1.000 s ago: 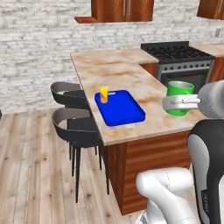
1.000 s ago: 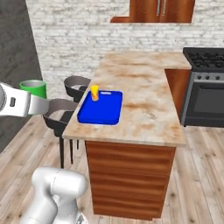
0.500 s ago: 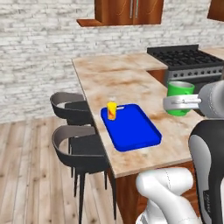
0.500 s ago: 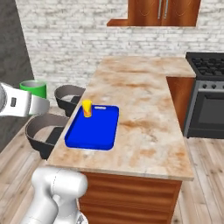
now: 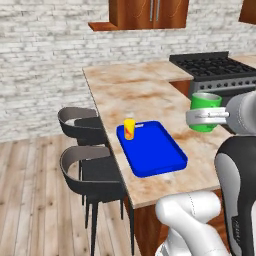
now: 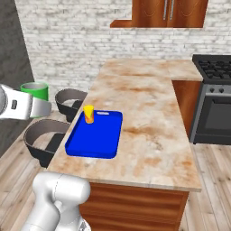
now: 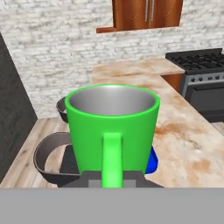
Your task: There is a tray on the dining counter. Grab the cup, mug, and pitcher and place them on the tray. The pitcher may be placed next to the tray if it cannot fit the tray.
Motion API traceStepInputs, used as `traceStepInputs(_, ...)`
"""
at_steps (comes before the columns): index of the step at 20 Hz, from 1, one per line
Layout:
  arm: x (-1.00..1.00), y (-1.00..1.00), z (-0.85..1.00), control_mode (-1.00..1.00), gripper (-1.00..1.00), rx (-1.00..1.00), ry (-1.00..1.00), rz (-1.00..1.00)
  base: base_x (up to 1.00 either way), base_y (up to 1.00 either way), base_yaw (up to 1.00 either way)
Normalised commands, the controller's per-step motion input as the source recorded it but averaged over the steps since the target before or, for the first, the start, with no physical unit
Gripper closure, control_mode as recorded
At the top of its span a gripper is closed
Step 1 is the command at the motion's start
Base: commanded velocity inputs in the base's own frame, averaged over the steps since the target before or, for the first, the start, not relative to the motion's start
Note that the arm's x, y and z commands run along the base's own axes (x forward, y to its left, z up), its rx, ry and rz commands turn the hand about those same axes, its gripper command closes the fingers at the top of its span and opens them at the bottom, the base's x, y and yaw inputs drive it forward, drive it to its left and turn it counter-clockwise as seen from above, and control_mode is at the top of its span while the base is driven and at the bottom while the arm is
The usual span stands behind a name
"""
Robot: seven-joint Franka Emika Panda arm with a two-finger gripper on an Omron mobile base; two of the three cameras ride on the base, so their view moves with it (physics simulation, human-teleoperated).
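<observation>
Glossy green mug (image 7: 112, 127) with matt grey metal-like inside

Two dark stools (image 5: 87, 150), black stove (image 5: 215, 67)

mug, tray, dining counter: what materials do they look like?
Mug: glossy green outside, plastic or enamel; the inside is dull grey, so possibly metal-lined.
Tray: bright blue, smooth, uniform colour with a moulded rim, likely plastic.
Dining counter: beige-tan marbled top, looks like polished stone, on a reddish wood-grain base.
All rendered, so these are guesses from the look.
</observation>
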Motion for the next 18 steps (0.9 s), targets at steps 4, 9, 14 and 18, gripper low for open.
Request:
traceStepInputs(4,0.97,0.0,-0.13,-1.0,1.0,0.0,0.05,0.0,0.0,0.0,0.0)
traceStepInputs(9,0.99,-0.03,-0.22,-1.0,1.0,0.0,0.04,0.0,0.0,0.0,0.0)
traceStepInputs(14,0.93,-0.03,-0.32,-1.0,1.0,0.0,0.05,0.01,0.0,0.0,0.0)
traceStepInputs(18,0.61,-0.21,-0.49,-1.0,1.0,0.0,0.01,0.07,0.0,0.0,0.0)
